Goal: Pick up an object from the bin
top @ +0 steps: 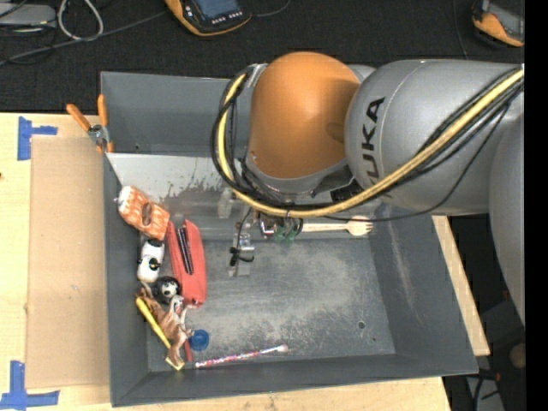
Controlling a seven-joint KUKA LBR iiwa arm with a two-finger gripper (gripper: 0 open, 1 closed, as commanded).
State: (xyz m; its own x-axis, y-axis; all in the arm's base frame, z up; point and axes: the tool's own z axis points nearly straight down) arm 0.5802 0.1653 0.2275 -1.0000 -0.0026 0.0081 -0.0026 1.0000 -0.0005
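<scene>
Lettering (374,140) "KUKA" on grey arm (428,101) over bin (325,306)

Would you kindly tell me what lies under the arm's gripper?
A wooden fork pokes out rightward on the bin floor; its handle end is hidden beneath the gripper.

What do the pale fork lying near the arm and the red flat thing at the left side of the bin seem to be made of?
The fork looks like wood or bamboo: pale tan, matt, no shine. The red flat thing seems plastic: even saturated colour with a slight gloss, though painted metal cannot be excluded.
</scene>
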